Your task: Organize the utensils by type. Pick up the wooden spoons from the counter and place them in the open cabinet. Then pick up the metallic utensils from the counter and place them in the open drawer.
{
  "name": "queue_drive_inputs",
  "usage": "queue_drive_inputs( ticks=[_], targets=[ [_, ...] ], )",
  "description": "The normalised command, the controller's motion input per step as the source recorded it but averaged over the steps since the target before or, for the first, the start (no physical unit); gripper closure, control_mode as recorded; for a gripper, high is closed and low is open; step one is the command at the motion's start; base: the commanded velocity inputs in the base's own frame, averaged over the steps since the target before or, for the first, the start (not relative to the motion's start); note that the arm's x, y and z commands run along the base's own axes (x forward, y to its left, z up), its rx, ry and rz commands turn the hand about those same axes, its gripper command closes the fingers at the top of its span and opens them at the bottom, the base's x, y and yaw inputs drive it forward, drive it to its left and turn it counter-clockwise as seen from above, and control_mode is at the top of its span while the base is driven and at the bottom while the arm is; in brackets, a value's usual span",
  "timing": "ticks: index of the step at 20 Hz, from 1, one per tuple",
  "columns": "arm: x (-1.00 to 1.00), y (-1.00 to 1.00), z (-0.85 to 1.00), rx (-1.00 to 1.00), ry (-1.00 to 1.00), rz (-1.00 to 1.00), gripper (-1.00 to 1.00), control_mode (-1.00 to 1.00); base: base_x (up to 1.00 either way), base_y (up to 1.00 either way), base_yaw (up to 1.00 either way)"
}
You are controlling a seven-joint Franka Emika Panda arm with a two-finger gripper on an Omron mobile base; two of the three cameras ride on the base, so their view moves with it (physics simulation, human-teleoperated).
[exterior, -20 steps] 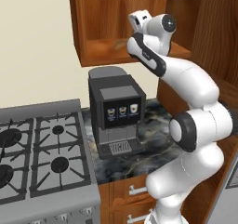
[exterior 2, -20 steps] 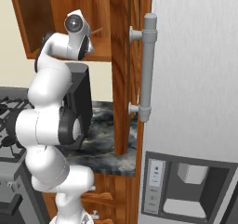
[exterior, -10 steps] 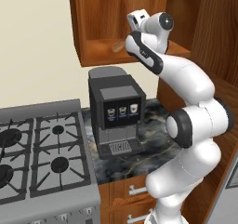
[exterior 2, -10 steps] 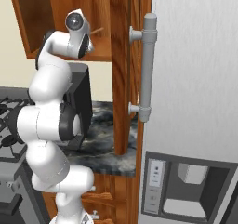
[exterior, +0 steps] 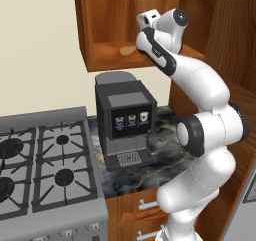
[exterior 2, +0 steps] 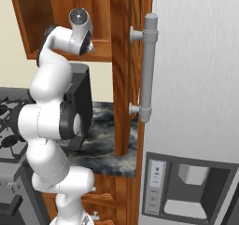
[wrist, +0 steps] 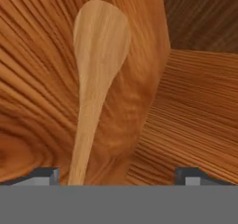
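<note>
The arm reaches up from the base and pokes its hand into the open cabinet above the counter, at about one o'clock from the coffee machine in the left base view. In the hand view the gripper stands with its two dark fingertips far apart at the bottom corners, jaws wide and clamping nothing. Between them, closer to the seven o'clock tip, runs the handle of a wooden spoon, its pale oval bowl pointing toward twelve o'clock; it lies against the reddish wood of the cabinet interior, and neither tip is seen to touch it. From the left base view the spoon's bowl shows as a light oval on the cabinet shelf, just at nine o'clock of the wrist. Below, the black coffee machine sits on the dark marble counter, with the gas stove at its nine o'clock. In the right base view a grey refrigerator with a long bar handle stands at three o'clock of the arm.
</note>
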Motion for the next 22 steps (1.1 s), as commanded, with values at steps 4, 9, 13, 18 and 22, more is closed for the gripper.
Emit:
queue_drive_inputs(
  ticks=[4,9,13,18,22],
  targets=[
    [-0.13,0.00,-0.20,0.05,0.08,0.09,-1.00,-1.00,0.00,0.00,0.00],
    [-0.22,0.00,-0.22,0.02,0.03,0.09,-1.00,-1.00,0.00,0.00,0.00],
    [-0.36,0.00,-0.12,0.00,0.00,0.07,-1.00,-1.00,0.00,0.00,0.00],
    [-0.71,0.00,-0.02,0.00,0.00,0.00,-1.00,-1.00,0.00,0.00,0.00],
    [-0.75,0.04,0.00,0.01,0.00,0.00,-1.00,-1.00,0.00,0.00,0.00]
  ],
)
